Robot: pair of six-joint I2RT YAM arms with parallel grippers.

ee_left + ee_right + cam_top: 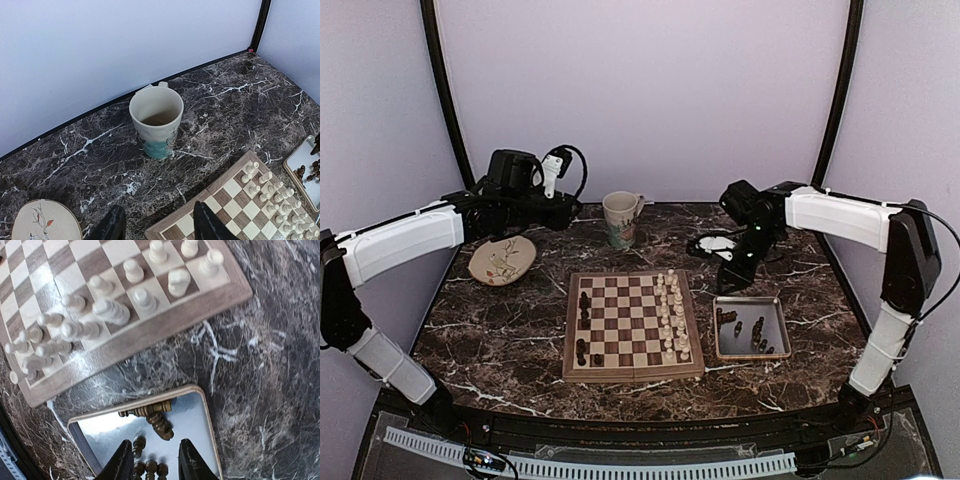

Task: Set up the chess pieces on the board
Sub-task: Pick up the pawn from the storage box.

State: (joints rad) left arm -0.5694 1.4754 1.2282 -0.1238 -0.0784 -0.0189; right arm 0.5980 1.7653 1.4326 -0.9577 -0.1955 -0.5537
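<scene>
REPORTER: Dark-brown wood on bright steel: most of the dark chessmen (757, 333) sit in the metal tray (197, 427) just right of the board (632, 322), some upright, some toppled. What is the arm doing?

TECHNICIAN: The right gripper (156, 462) hangs over the tray, fingers parted, nothing pinched between them. I'd judge it is lining up a pick.

REPORTER: And the other arm?

TECHNICIAN: The left gripper (159, 227) hovers toward the back of the table, short of the mug (156, 120) and near the plate (502, 260), jaws apart and empty.

REPORTER: How full is the board?

TECHNICIAN: The cream chessmen (670, 315) fill the two files on the tray side. Only a handful of dark ones stand along the left edge, but the job looks over half done.

REPORTER: What makes a good pick here?

TECHNICIAN: Choose an upright piece standing clear of its neighbours, not the ones lying on their sides. Come straight down and close on the stem under the head. Lift fully clear of the tray's rim and carry it high over the cream ranks, since a low pass could bowl them over. Set it down on an empty left-edge square before letting go.
</scene>
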